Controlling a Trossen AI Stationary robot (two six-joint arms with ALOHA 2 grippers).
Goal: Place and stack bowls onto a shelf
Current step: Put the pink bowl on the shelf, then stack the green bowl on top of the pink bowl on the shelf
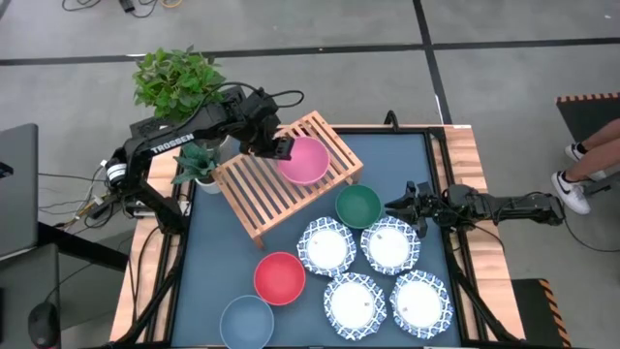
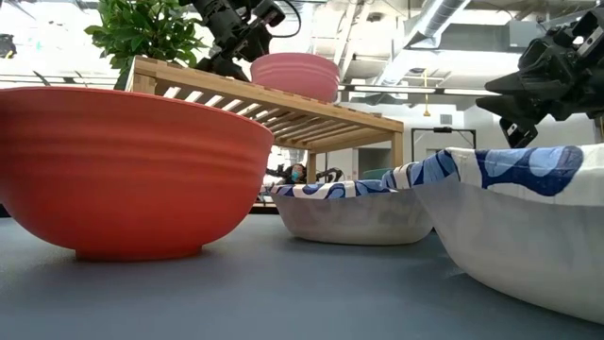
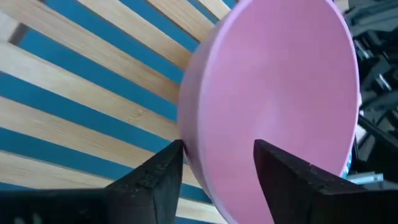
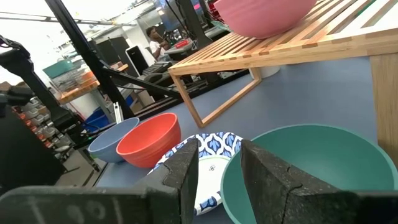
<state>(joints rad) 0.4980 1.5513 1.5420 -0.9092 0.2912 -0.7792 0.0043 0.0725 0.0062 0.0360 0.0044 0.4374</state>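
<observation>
Resting on the shelf (image 1: 281,179), the pink bowl (image 1: 303,160) sits right of the slats' middle, with the left gripper (image 1: 274,145) at its rim. In the left wrist view the two fingers stand apart astride the rim, one outside the wall and one over the inside; whether they press the rim cannot be told. Rim hold is judged to suit a bowl too wide to span.

The right gripper (image 1: 412,206) hovers just beside the green bowl (image 1: 357,206), fingers narrowly parted and holding nothing. From the right wrist view the green bowl lies directly ahead of its fingertips, likely the next pick.

Remaining items sit on the bench (image 1: 218,254) below the right gripper's level: the red bowl (image 1: 280,277), the blue bowl (image 1: 246,322) and four white dishes (image 1: 373,275), grouped close together. Off-centre placement of the pink bowl leaves slat room for further bowls or stacks.
</observation>
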